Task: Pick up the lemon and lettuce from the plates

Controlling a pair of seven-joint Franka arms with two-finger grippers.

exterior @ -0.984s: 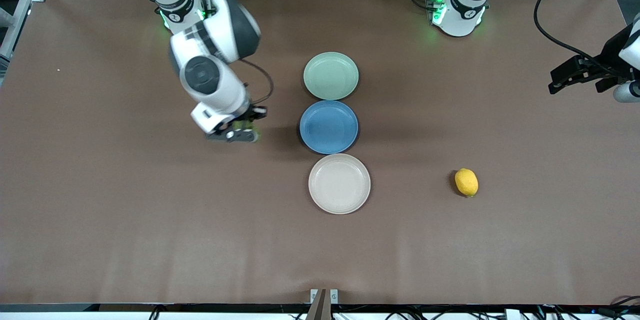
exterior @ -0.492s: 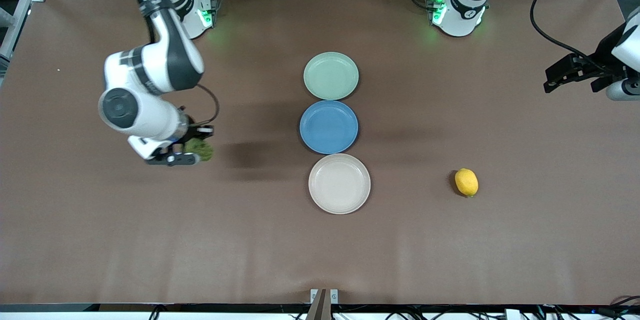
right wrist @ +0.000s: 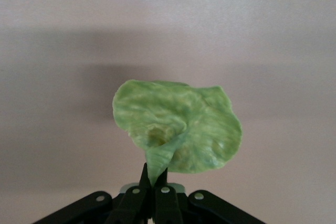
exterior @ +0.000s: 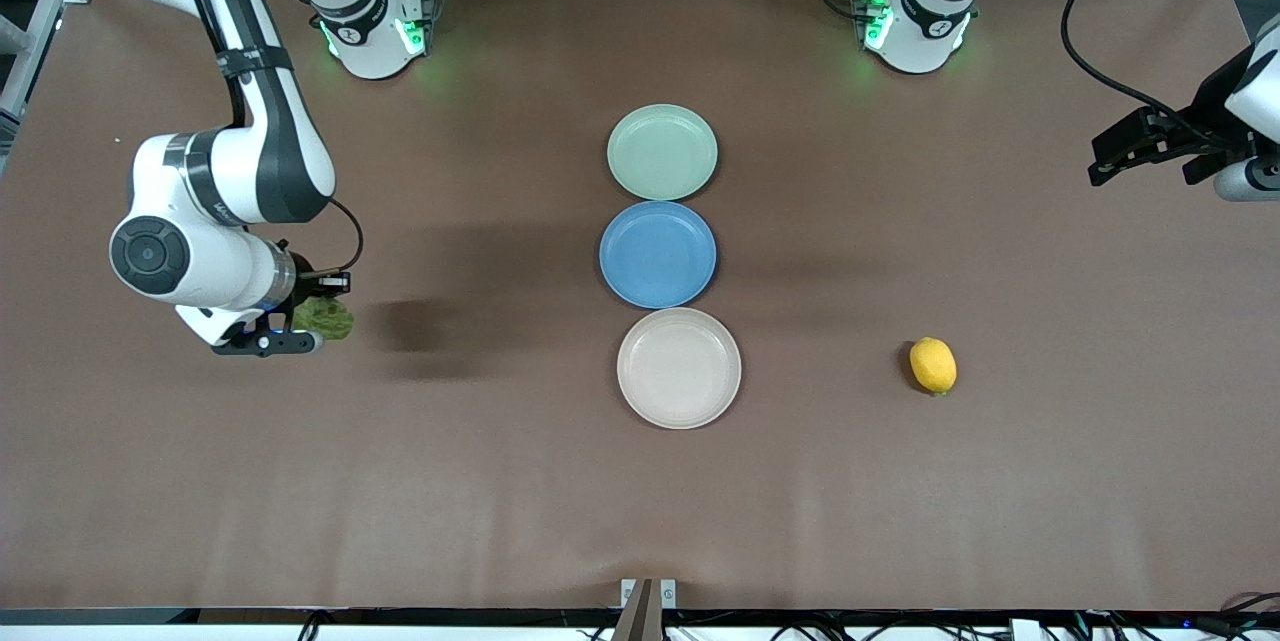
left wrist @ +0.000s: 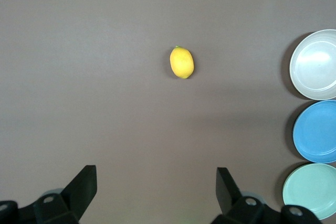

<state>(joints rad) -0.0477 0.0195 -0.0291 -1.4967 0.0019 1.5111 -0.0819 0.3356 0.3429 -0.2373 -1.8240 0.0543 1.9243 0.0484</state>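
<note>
Three plates sit in a row in the middle of the brown bench (exterior: 500, 481). The blue plate (exterior: 657, 254) is the middle one. The mint green plate (exterior: 662, 151) touches it and is farther from the front camera. The cream plate (exterior: 679, 367) touches it and is nearer to the front camera. All three plates have nothing on them.

The lemon (exterior: 932, 365) lies on the bench, well apart from the blue plate, toward the left arm's end and a little nearer to the front camera.

The right pincer (exterior: 300, 321) is up over bare bench, well apart from the blue plate, toward the right arm's end. It is clenched on the lettuce (right wrist: 176, 127), pinching the leaf by its thin edge.

The left pincer (left wrist: 155, 195) waits high over the left arm's end of the bench, well apart from the blue plate. Its fingers (left wrist: 79, 187) are spread wide and hold nothing.
</note>
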